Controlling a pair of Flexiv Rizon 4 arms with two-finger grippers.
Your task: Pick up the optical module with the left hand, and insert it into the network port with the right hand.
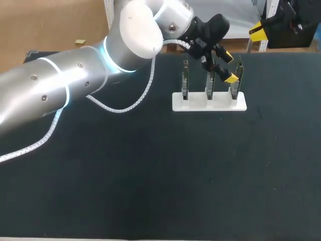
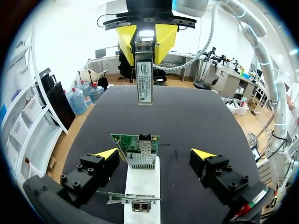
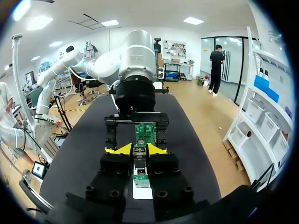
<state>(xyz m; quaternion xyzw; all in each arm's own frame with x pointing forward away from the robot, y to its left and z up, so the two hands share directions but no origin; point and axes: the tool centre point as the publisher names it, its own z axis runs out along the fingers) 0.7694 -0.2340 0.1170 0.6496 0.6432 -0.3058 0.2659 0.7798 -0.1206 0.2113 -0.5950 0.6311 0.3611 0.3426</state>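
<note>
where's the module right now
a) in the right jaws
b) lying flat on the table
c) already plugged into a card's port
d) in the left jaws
a: the left wrist view shows the module clamped between the yellow tips of the right jaws, off the table and short of the card, while the left jaws stand open on either side of the white stand.

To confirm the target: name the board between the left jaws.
The rightmost board on the white stand; the middle board and leftmost board stand outside the jaws.

Optical module (image 3: 140,176) in right pincer (image 3: 137,150)
</note>
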